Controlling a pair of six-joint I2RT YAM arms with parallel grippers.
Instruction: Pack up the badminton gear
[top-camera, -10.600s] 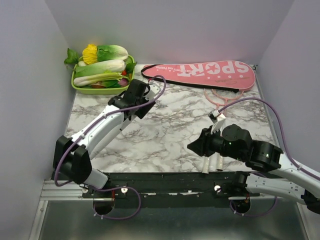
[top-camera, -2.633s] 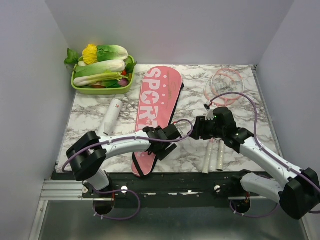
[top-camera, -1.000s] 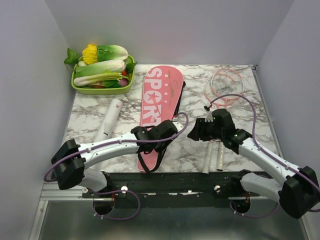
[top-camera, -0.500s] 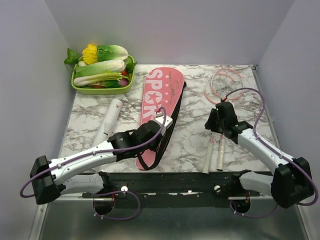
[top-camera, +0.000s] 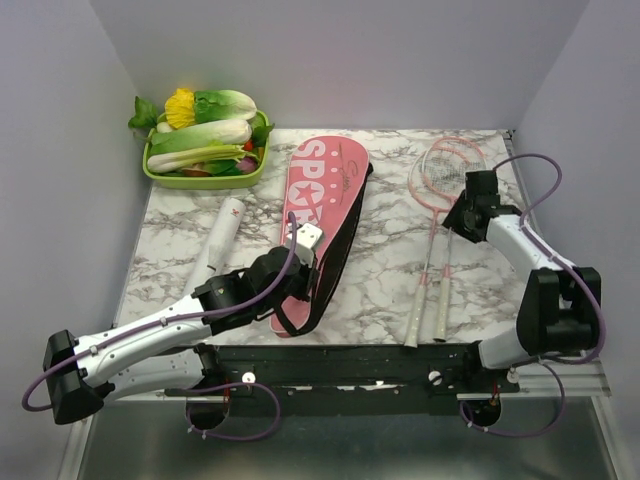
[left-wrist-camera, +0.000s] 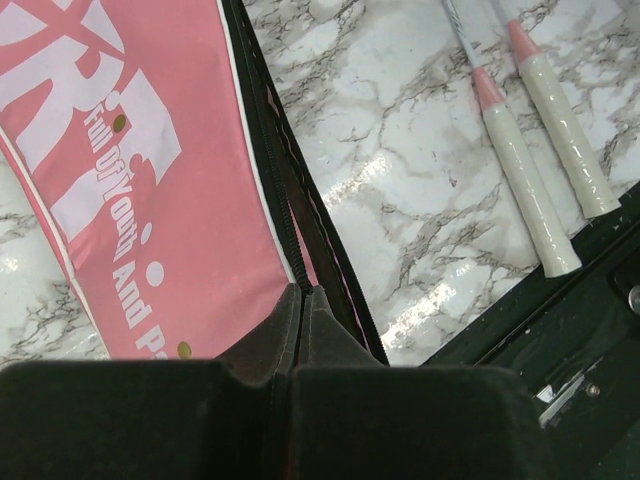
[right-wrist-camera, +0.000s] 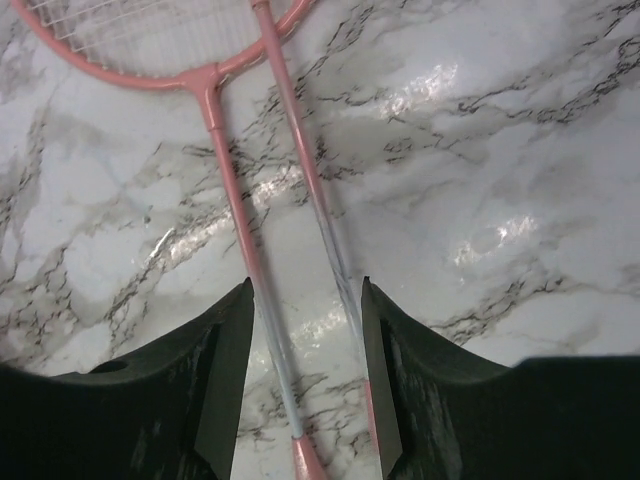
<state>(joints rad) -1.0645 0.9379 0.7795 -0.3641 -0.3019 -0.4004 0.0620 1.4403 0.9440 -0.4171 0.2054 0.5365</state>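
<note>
**Pink cover being pinched at its zip edge, racket shafts being straddled**

At far left, leafy vegetables are being held in a green tray (top-camera: 205, 180) at the back corner of the marble table (top-camera: 380, 270), and the white tube (top-camera: 218, 240) is lying just in front of it. At centre, the pink cover (top-camera: 322, 200) is being gripped along its black zip edge by the left gripper (left-wrist-camera: 302, 296), whose jaws are clenched together on it. Further right, the two rackets (top-camera: 437, 225) are lying side by side with their heads away. Their thin shafts are being straddled by the right gripper (right-wrist-camera: 305, 288), whose jaws are released and standing apart.
</note>
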